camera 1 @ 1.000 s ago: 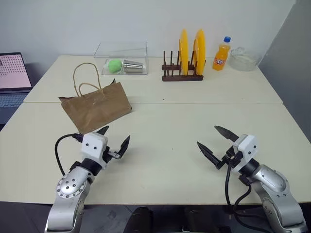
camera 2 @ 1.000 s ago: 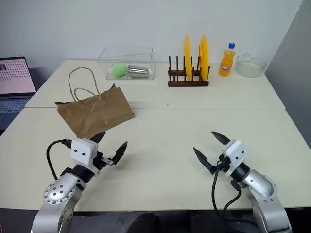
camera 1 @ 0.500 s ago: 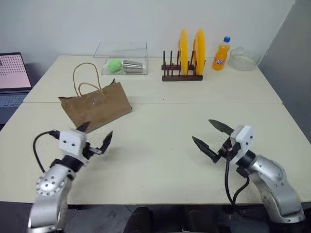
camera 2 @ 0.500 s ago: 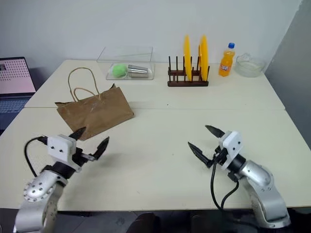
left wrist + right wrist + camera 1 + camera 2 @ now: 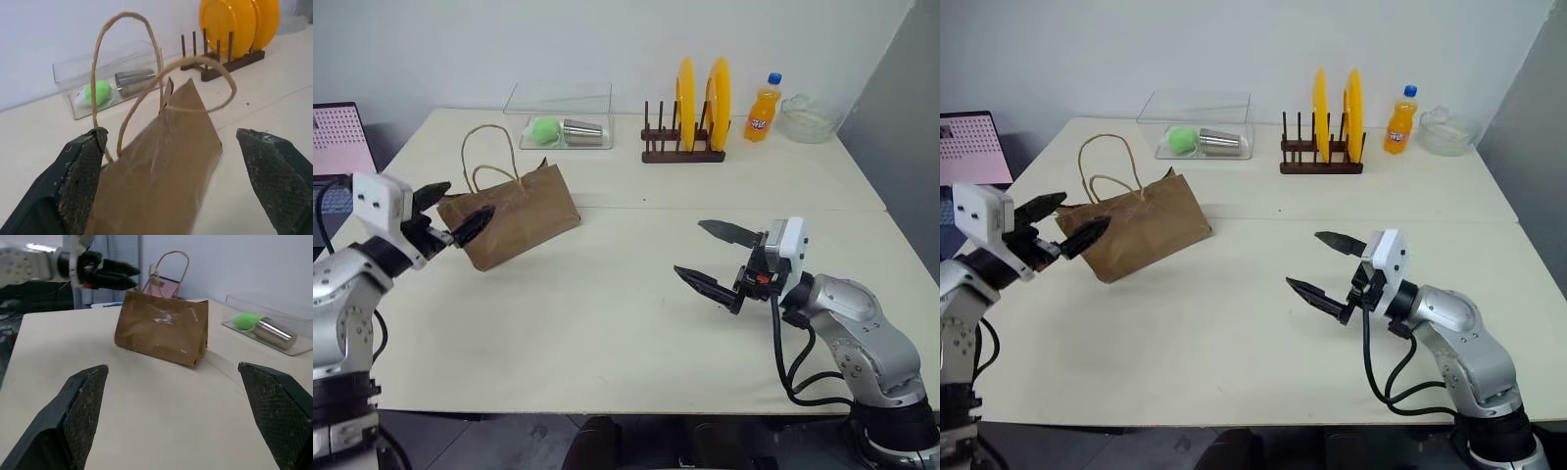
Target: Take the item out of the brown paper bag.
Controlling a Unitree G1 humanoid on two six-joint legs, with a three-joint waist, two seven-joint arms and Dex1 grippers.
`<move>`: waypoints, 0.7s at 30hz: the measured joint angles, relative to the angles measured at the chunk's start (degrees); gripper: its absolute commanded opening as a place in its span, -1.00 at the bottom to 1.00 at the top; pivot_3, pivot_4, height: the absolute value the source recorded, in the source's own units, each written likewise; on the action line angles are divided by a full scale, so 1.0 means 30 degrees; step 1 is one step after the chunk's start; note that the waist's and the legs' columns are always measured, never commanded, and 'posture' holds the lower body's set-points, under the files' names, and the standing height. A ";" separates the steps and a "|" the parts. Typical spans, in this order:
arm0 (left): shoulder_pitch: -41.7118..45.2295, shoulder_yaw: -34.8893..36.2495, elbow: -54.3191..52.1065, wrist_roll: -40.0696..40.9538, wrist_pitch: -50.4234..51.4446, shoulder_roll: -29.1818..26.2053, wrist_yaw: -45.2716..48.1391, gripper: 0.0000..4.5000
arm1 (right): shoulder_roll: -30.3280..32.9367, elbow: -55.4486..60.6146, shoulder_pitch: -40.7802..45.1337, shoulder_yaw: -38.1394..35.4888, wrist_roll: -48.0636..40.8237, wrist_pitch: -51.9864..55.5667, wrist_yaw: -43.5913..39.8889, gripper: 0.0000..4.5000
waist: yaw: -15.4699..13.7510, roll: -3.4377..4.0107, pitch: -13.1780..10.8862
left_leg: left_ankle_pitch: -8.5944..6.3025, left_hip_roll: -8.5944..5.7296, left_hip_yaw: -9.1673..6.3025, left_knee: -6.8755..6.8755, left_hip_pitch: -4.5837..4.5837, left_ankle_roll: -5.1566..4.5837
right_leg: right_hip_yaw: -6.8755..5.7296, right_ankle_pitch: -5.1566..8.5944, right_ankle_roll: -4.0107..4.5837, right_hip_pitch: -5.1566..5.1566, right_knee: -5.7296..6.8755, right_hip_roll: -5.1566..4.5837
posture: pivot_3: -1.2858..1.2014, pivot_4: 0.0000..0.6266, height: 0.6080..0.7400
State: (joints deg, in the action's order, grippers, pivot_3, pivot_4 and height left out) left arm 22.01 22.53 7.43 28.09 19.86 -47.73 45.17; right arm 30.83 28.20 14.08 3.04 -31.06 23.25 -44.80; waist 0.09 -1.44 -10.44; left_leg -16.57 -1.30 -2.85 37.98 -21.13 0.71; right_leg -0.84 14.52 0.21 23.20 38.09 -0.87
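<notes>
Bag (image 5: 514, 213) stands on the pale worktop (image 5: 636, 323), toward its left side, creased, leaning a little, two cord handles (image 5: 487, 157) looping up from the top edge. The item is not to be seen; the bag's mouth faces away and nothing red shows.

Left gripper (image 5: 456, 211) is raised off the worktop at the bag's left end, fingers spread wide, empty. It points level toward the bag. One fingertip overlaps the bag's near left corner from the head views; cannot tell whether it touches. Seen from the left wrist, the bag sits between the two fingers (image 5: 80, 176), handles arching above.

Right gripper (image 5: 713, 257) hangs above the worktop on the right half, well apart from the bag, also spread wide and empty, aimed leftward across the worktop at the bag.

Far edge of the worktop: clear box (image 5: 560, 116) holding a green ball (image 5: 544, 130) and a steel cup (image 5: 581, 132) lying on its side; wooden rack (image 5: 681, 152) with two yellow plates (image 5: 700, 100) upright; orange soda bottle (image 5: 762, 108) just right of the rack; glass bowl (image 5: 805, 119) beyond it. Laptop (image 5: 342, 147) off the left edge, screen lit.
</notes>
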 measured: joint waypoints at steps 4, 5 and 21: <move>0.2164 -0.0324 0.1432 -0.0157 0.0411 -0.0553 0.0318 0.99 | 0.0475 0.0410 0.0621 0.0112 -0.0567 0.0452 -0.0541 1.00 | 0.0047 -0.0011 -0.0005 | -0.0001 0.0000 0.0007 -0.0004 0.0000 0.0001 | 0.0007 -0.0001 0.0000 0.0005 -0.0005 0.0000 | 0.03 -0.52 1.00; 0.2524 -0.0490 0.1857 -0.0327 0.0336 -0.0681 0.0493 0.99 | 0.0624 0.0408 0.0689 0.0105 -0.0567 0.0497 -0.0548 1.00 | 0.0065 -0.0011 -0.0005 | -0.0001 0.0000 0.0011 -0.0004 0.0000 0.0002 | 0.0009 -0.0001 0.0000 0.0007 -0.0005 0.0000 | 0.03 -0.52 1.00; 0.1162 -0.1293 0.2993 -0.1598 0.0269 -0.2361 0.2492 0.99 | 0.1101 0.1084 0.0031 -0.0153 -0.0745 0.1177 -0.0442 1.00 | -0.0009 -0.0010 -0.0008 | -0.0002 -0.0001 -0.0003 -0.0007 -0.0054 0.0004 | -0.0005 -0.0049 0.0085 0.0055 -0.0016 -0.0023 | 0.03 -0.52 1.00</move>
State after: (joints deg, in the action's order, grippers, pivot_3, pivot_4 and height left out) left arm 25.49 18.65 16.41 23.29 20.67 -54.81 52.65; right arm 34.13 31.45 14.18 2.58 -33.29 26.78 -46.13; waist 0.06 -1.47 -10.46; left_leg -16.58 -1.30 -2.86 37.96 -21.29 0.72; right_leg -0.85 14.38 0.46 23.37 38.04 -0.94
